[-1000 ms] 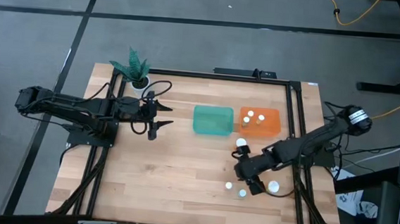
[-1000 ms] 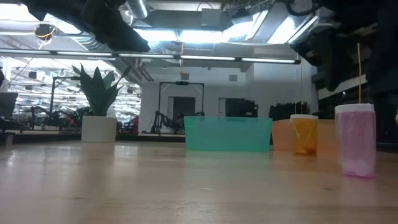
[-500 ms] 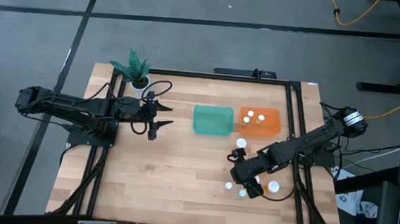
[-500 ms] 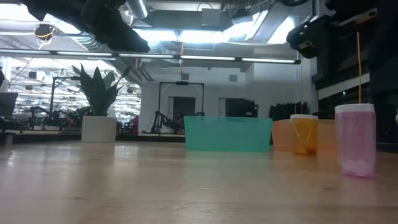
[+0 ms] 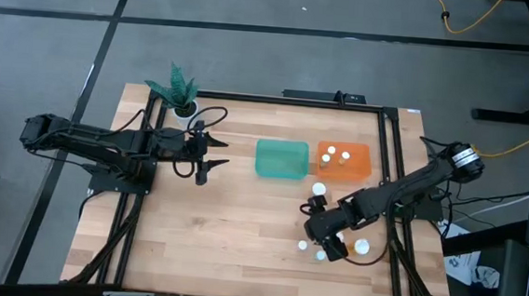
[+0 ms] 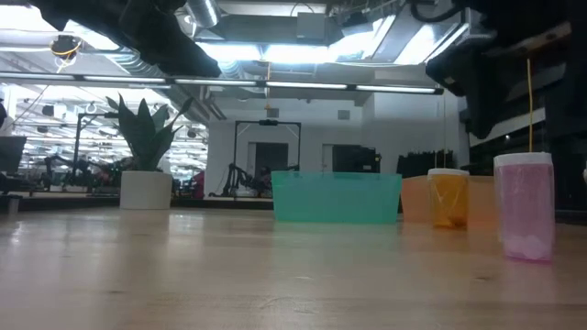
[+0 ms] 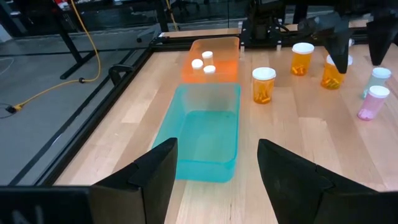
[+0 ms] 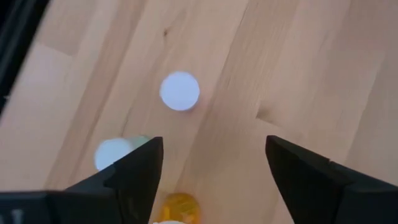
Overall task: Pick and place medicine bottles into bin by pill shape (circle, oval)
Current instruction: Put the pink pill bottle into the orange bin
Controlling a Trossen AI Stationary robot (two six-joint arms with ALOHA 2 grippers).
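Note:
Several medicine bottles with white caps stand loose on the table's front right: one (image 5: pixel 319 189) near the bins, others (image 5: pixel 302 246) (image 5: pixel 362 247) closer to the front. My right gripper (image 5: pixel 318 236) hangs open above them, pointing steeply down, and touches none. In its wrist view a white cap (image 8: pixel 180 91), a pale cap (image 8: pixel 114 153) and an amber bottle (image 8: pixel 176 205) lie below the fingers. More caps (image 5: pixel 337 155) show inside the orange bin (image 5: pixel 361 166). My left gripper (image 5: pixel 210 154) waits open at the table's left.
A teal bin (image 5: pixel 281 159) stands beside the orange bin at the table's middle rear. A white pot with a green plant (image 5: pixel 180 94) is at the far left corner. A pink-tinted bottle (image 6: pixel 525 207) and an amber one (image 6: pixel 448 197) stand near the low camera. Bare wood lies at front left.
My right arm has leaned a little further over the loose bottles at the front right; its gripper stays above them. The bottles have not moved.

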